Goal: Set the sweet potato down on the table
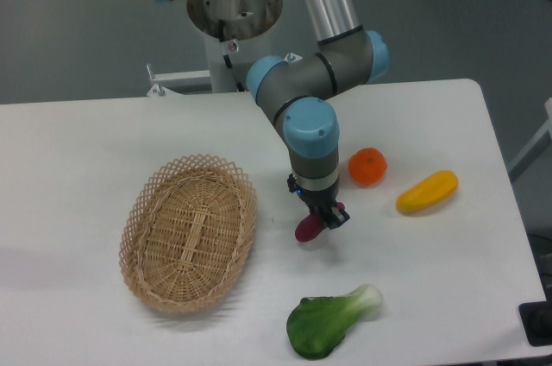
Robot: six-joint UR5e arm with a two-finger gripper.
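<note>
The sweet potato [307,229] is a small dark magenta oblong, held at the lower tip of my gripper [323,218], which is shut on it. It hangs just above or at the white table [78,141], near the middle, to the right of the basket; I cannot tell whether it touches the surface. The gripper points straight down, and its fingers cover the sweet potato's middle.
An oval wicker basket [188,231] lies left of the gripper. A round orange fruit [367,167] and a long yellow vegetable [427,192] lie to the right. A green leafy vegetable [330,323] sits near the front edge.
</note>
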